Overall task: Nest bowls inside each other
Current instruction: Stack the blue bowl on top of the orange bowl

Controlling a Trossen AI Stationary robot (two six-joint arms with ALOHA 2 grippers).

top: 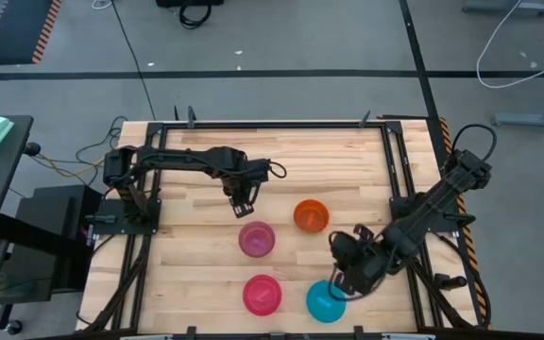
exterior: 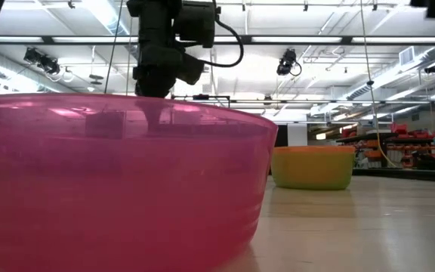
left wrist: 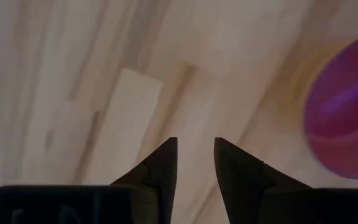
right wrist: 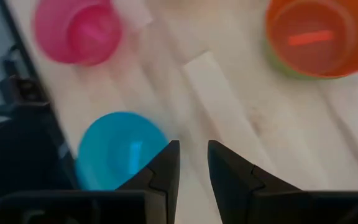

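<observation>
Five bowls show on the wooden table. A purple bowl stands mid-table and also shows in the left wrist view. An orange bowl sits inside a green-yellow one. A pink-red bowl and a teal bowl stand near the front edge. My left gripper hangs narrowly open and empty, just on the far side of the purple bowl. My right gripper is narrowly open and empty beside the teal bowl's far-right rim.
Black frame rails run along the table's sides. In the low view the pink-red bowl fills the foreground and hides most of the table. Bare wood lies at the front left.
</observation>
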